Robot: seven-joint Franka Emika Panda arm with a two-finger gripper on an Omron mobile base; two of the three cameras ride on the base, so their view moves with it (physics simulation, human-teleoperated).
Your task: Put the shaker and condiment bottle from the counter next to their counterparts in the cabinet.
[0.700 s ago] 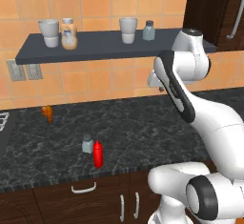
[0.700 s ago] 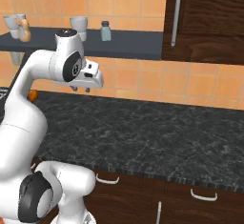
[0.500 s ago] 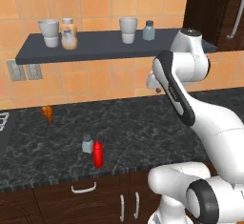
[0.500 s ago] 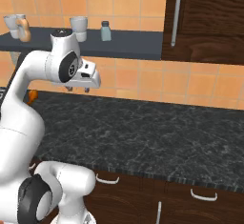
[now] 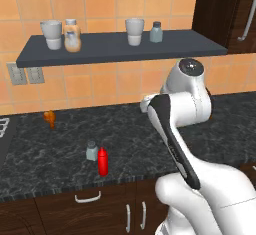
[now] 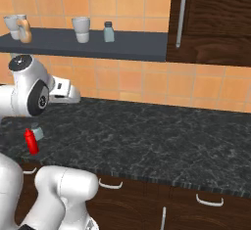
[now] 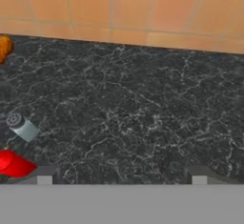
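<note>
Condiment bottle point(image 7: 13, 165) cut off at frame edge — shaker point(image 7: 22, 127) beside.

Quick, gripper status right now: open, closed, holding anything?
Gripper: open and empty, above the counter; the shaker and condiment bottle stand off to one side, untouched.
</note>
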